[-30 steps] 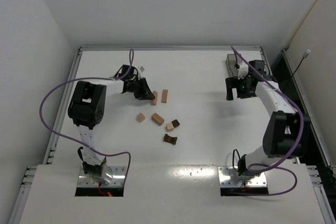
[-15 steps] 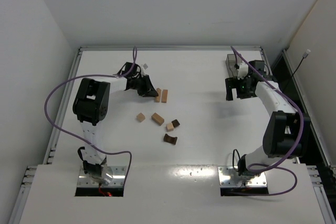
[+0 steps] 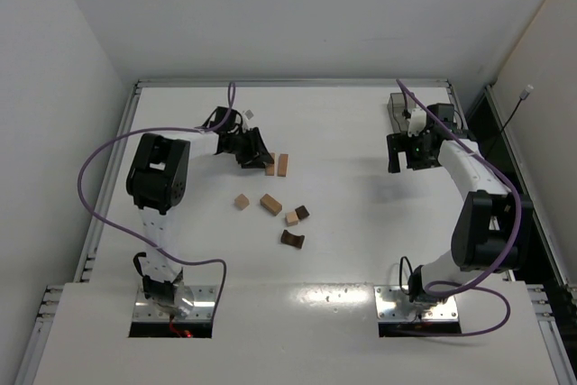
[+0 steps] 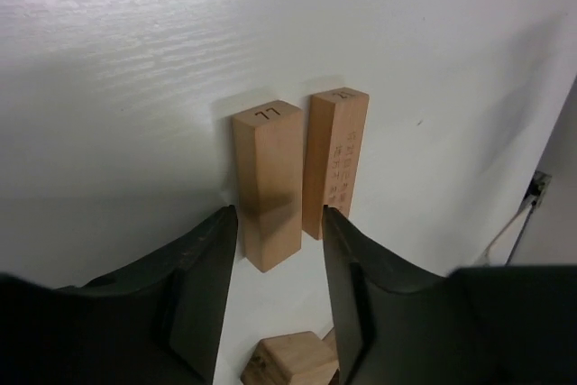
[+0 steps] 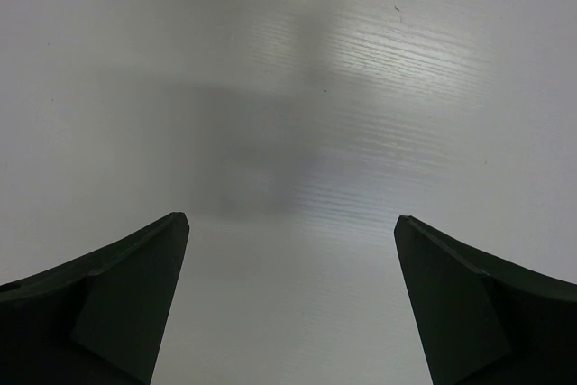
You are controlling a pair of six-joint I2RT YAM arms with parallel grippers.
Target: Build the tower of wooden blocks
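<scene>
Your left gripper point(image 4: 275, 223) stands with jaws slightly apart around a tan bar point(image 4: 266, 196), just beside a second bar point(image 4: 335, 155). Your right gripper point(image 5: 290, 232) gapes wide over the table point(image 3: 361, 132), far right. The tower's other blocks point(image 3: 270, 204) lie unstacked, nearer.

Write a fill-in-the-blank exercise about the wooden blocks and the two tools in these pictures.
The left tool straddles one of ___ light tan wooden bars lying side by side. The right tool is ___, holding nothing. The wooden arch piece is dark ___.
Missing words: two; open; brown.
</scene>
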